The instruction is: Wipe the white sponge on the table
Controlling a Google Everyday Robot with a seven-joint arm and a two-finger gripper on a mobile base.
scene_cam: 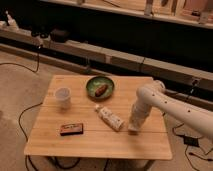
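Wooden table [55, 140]: white sponge [133, 130] at 4 o'clock, beneath gripper [135, 124]; whether the grip is open or closed, cannot tell. Risk: a wipe toward 9 o'clock strikes 1 white tube [110, 119], shoving it aside.

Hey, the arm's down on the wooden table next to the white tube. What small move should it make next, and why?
Probably a short slide across the table, away from the white tube. The gripper is down at the surface with a pale block under its tip, seemingly the white sponge; the tube lies close beside it, bare wood on the other side.
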